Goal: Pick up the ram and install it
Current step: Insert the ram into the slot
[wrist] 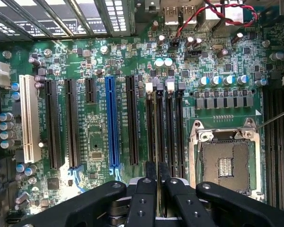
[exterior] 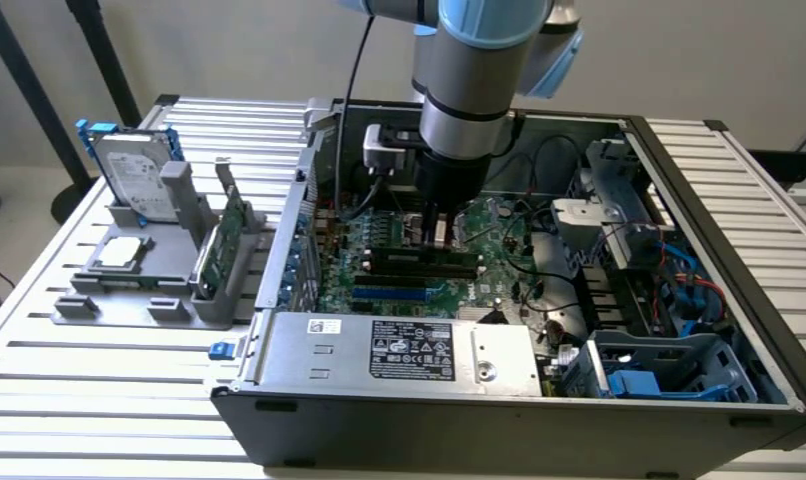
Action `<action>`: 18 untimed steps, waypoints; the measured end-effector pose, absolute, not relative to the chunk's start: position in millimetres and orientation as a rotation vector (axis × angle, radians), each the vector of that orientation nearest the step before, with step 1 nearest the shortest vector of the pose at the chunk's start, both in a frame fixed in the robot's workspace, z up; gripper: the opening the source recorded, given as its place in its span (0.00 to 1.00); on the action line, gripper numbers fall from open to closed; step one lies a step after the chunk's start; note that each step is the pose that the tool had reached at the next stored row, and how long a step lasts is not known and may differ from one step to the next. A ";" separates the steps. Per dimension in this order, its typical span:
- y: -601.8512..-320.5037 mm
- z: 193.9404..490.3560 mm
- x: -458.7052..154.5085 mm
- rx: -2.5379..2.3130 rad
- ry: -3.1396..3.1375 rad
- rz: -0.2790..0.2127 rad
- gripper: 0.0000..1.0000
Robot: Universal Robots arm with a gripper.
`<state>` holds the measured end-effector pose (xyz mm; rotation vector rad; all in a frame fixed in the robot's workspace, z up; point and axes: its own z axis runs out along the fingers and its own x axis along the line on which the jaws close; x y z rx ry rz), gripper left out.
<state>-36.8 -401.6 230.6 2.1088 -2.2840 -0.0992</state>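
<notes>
Wrist view: gripper (wrist: 156, 176) fingers nearly closed, pinching ram (wrist: 159, 127) edge-on over memory slots, empty CPU socket (wrist: 225, 158) beside. Exterior view: open PC case (exterior: 510, 420) on slatted metal table (exterior: 96, 380).

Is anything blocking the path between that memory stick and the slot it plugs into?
Nothing visible does. The ram, under the gripper, lies lengthwise right over the black memory slots; no cable or part crosses them. The red and black wires run near the board's edge.

Hand (exterior: 437, 238) over memory slots (exterior: 417, 262) inside the case (exterior: 510, 410).
</notes>
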 end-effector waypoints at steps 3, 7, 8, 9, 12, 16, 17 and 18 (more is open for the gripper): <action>-401.5 230.1 -36.7 2.108 -2.283 -0.100 0.14; -401.5 229.9 -35.7 2.109 -2.282 -0.100 0.14; -401.5 229.9 -35.5 2.109 -2.281 -0.100 0.14; -401.5 229.8 -35.4 2.109 -2.281 -0.101 0.14; -401.5 229.8 -35.2 2.111 -2.277 -0.103 0.14; -401.5 229.8 -35.2 2.117 -2.270 -0.103 0.14; -401.5 229.8 -35.2 2.119 -2.268 -0.103 0.14; -401.5 229.8 -35.2 2.122 -2.266 -0.103 0.14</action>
